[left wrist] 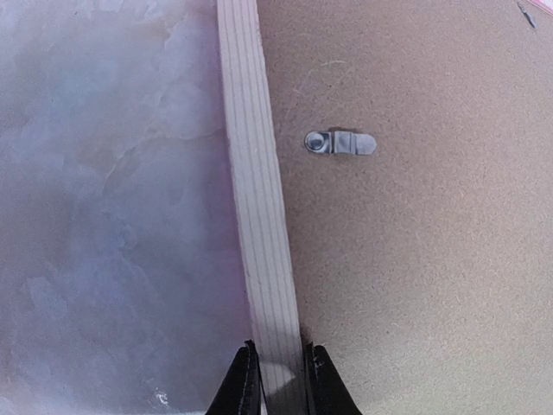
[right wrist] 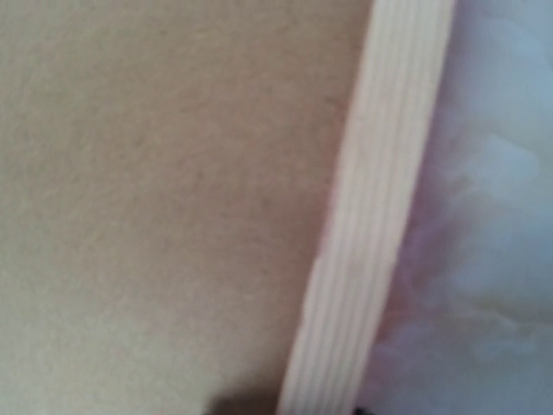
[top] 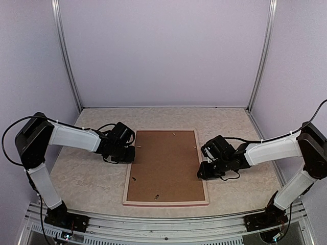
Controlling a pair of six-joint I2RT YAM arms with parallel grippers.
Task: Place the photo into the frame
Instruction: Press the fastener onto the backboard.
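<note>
Found the frame [top: 166, 203] lying back-up at mid-table, pale wood rails showing, with the brown backing board [top: 164, 166] seated inside it. Could not locate the photo in any view; cannot say whether it lies beneath the board. Noted the left gripper [left wrist: 282, 385] pinching the left rail, one finger against each side. Could not tell from the blurred right wrist view whether the right gripper [top: 203, 171], at the right rail, is spread or closed. Judged a lift by one rail alone likely to twist or drag the thin frame, and an uneven pull between the arms likely to skew it. Noted a small metal clip [left wrist: 340, 143] lying wholly on the board, near the rail but clear of it; judged the board liable to drop out if tipped. Recorded a pale marbled table [top: 92, 178], with plain lilac-grey walls [top: 163, 51] and aluminium posts [top: 66, 56] at the back corners.
</note>
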